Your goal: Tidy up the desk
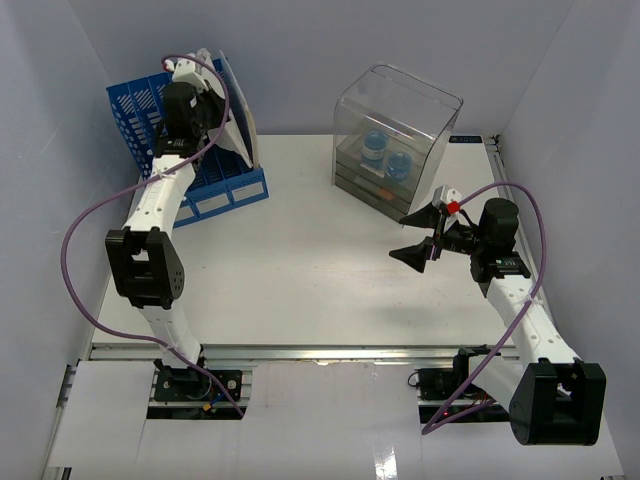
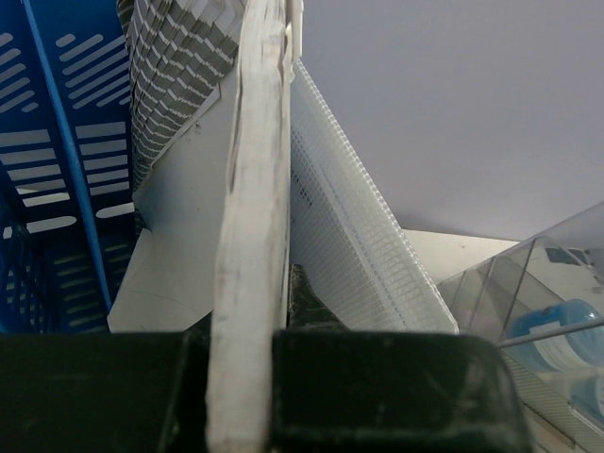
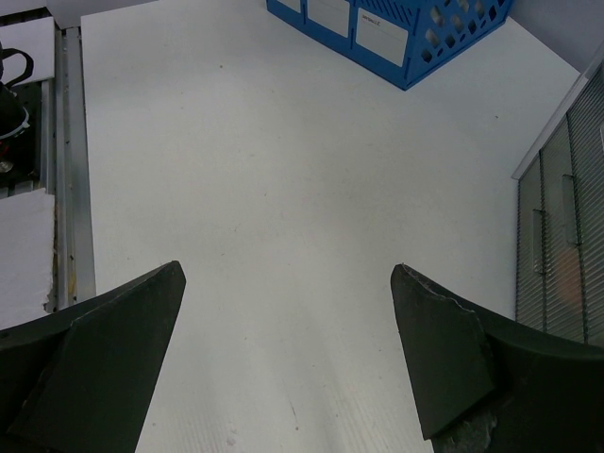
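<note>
**Top view:** the counter [image 1: 320,280] fills the middle, white and flat, with a rail along its near edge; your left pincer [image 1: 212,92] is at the blue rack [image 1: 135,120] in the far-left corner, beside an upright white folder [image 1: 240,115]; whether the folder sits in a slot cannot be told; your right pincer [image 1: 420,236] hangs over the counter's right side, near the clear box [image 1: 400,110].

**Left wrist:** the pincer is clenched on the folder, seen edge-on between the fingers; rack slots lie to the left.

**Right wrist:** the jaws are spread wide with nothing between them; bare counter lies below.

**Handling, as a judgement:** the counter is rigid, fixed and probably slick, so you do not grasp it; take hold of the items instead; the folder looks thin and light, best pinched near its edge.
</note>
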Motion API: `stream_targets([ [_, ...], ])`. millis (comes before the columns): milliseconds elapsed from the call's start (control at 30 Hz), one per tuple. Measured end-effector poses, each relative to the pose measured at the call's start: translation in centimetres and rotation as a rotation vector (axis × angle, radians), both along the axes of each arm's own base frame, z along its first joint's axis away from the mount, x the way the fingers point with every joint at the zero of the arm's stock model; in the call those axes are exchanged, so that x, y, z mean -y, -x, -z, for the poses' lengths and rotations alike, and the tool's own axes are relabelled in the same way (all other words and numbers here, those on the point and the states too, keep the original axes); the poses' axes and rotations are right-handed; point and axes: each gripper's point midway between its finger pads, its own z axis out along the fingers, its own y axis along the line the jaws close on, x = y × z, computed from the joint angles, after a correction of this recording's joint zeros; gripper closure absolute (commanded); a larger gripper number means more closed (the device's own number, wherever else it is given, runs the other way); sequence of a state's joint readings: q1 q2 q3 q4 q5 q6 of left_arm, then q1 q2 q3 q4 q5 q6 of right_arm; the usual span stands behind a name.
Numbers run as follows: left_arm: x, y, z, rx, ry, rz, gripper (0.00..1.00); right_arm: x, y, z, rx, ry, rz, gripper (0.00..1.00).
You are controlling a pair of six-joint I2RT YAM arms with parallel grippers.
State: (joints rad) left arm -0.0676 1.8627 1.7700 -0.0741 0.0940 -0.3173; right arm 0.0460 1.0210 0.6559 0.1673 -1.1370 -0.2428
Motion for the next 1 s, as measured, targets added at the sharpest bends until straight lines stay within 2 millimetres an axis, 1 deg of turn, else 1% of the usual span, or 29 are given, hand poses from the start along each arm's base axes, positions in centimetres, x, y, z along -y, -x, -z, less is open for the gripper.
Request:
stream_targets([
  [167, -1.5, 0.4, -0.8, 0.012, 0.040, 0.044, 1.00, 0.0, 0.0, 0.0, 0.000, 0.000, 0.000, 0.04],
  [400, -5.6, 0.7, -1.2, 0.021, 0.067, 0.064, 1.00, 0.0, 0.0, 0.0, -0.002, 0.000, 0.000, 0.04],
  [467, -6.4, 0.7, -1.3, 0.030, 0.064, 0.065, 1.00, 0.0, 0.0, 0.0, -0.002, 0.000, 0.000, 0.04],
  [633, -6.6, 0.9, -1.0, 0.046, 0.027, 0.071, 1.00, 0.0, 0.0, 0.1, -0.002, 0.000, -0.001, 0.04],
  [700, -6.6, 1.4, -0.6, 0.049, 0.007, 0.067, 1.00, 0.0, 0.0, 0.1, -0.004, -0.001, -0.003, 0.04],
  [800, -6.7, 2.6, 0.6, 0.038, -0.018, 0.057, 1.00, 0.0, -0.1, 0.2, -0.010, -0.001, -0.003, 0.04],
  [1000, -6.8, 3.6, 1.9, 0.053, -0.101, 0.012, 1.00, 0.0, -0.2, 0.5, -0.020, 0.000, -0.003, 0.04],
])
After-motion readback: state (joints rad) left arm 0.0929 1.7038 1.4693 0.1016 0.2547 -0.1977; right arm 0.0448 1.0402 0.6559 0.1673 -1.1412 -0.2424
